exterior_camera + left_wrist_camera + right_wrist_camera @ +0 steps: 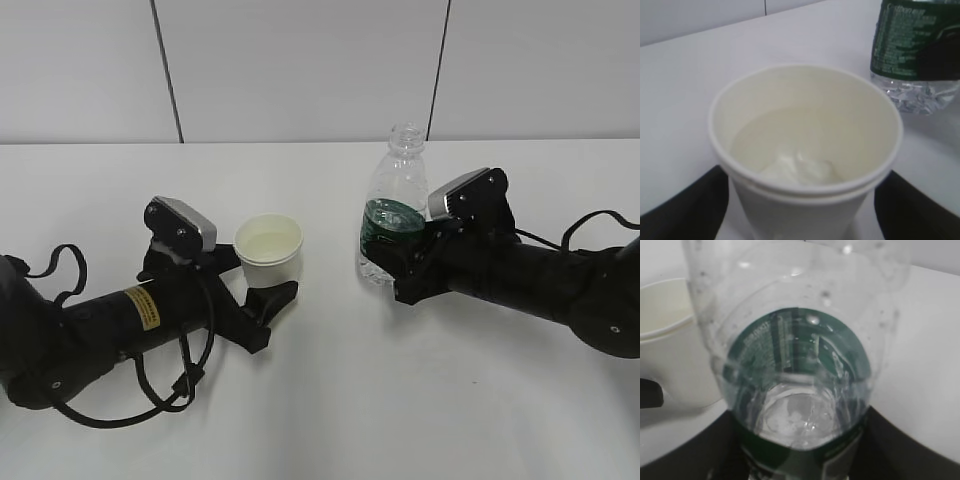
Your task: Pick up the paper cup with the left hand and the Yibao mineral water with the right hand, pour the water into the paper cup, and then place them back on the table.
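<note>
Cup point(269, 250) btwn left pincer point(262, 285) fingers

Pretty plain setup: a big white tabletop point(330, 400) fills most of the exterior view, matte with soft, even light and only faint shadows. Behind its far edge there's a pale grey-white panelled wall point(300, 70), split by two thin dark seams point(167, 70), one left of centre and one right of centre, both slightly slanted.
</note>
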